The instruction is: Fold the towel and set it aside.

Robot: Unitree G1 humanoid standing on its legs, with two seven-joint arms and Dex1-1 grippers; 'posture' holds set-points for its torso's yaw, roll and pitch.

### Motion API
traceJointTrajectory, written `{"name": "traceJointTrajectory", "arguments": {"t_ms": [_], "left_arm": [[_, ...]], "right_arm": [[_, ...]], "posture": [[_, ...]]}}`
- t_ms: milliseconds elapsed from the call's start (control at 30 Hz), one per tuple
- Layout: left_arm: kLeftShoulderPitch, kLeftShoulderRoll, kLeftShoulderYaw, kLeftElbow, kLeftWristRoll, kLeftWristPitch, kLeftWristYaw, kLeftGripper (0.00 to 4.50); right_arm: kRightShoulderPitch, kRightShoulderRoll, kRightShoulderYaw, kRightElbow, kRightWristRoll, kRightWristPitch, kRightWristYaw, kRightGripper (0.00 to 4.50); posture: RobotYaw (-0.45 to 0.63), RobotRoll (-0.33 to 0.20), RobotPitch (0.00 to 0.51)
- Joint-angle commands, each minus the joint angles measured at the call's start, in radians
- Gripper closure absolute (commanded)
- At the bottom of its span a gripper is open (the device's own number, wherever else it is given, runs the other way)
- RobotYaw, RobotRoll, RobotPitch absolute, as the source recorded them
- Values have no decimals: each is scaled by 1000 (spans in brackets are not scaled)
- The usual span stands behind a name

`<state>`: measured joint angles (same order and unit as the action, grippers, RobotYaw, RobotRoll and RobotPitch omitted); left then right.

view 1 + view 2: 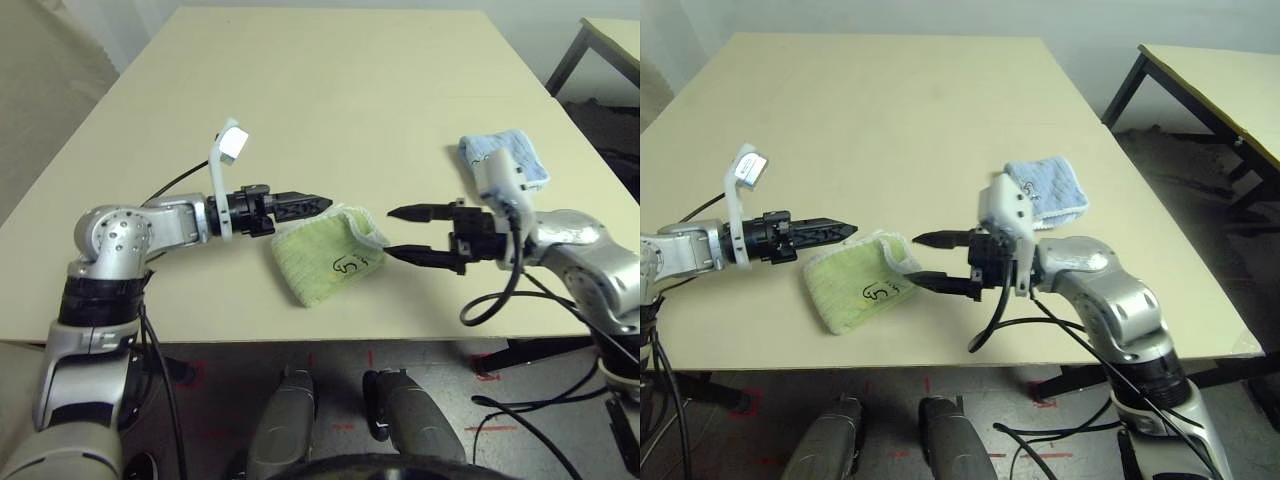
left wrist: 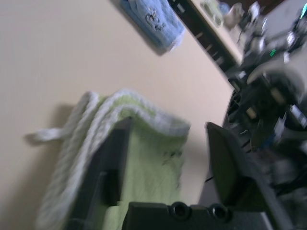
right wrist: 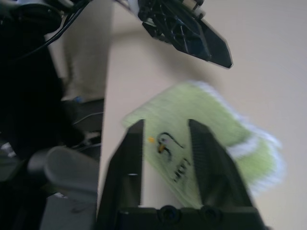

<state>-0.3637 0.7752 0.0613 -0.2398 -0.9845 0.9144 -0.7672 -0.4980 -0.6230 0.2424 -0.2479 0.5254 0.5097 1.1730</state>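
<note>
The towel [image 1: 322, 262] lies folded into a small thick pad near the table's front edge, light green with white edging and a dark logo on top. My left gripper [image 1: 322, 207] is at its far left corner. In the left wrist view its fingers [image 2: 108, 167] stand apart, open, with the towel's white-edged fold just past them. My right gripper [image 1: 390, 232] is at the towel's right edge, open, with its lower fingertip close to the cloth. The right wrist view looks between the spread fingers [image 3: 129, 158] onto the logo [image 3: 168, 146].
A smaller light-blue folded towel [image 1: 503, 157] lies on the table behind my right wrist. The beige table [image 1: 330, 100] stretches far back and to the left. A second table [image 1: 1220, 80] stands to the right across a gap.
</note>
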Motion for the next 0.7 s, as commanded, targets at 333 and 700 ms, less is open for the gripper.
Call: {"name": "traceJointTrajectory", "arguments": {"t_ms": [333, 700], "left_arm": [[277, -64, -71, -226, 289, -454, -207, 4489], [284, -142, -122, -128, 437, -552, -185, 4489]], "right_arm": [[-152, 76, 91, 322, -166, -195, 157, 4500], [-82, 86, 98, 316, -208, -215, 157, 4500]], "posture": [[56, 0, 143], [43, 0, 142]]}}
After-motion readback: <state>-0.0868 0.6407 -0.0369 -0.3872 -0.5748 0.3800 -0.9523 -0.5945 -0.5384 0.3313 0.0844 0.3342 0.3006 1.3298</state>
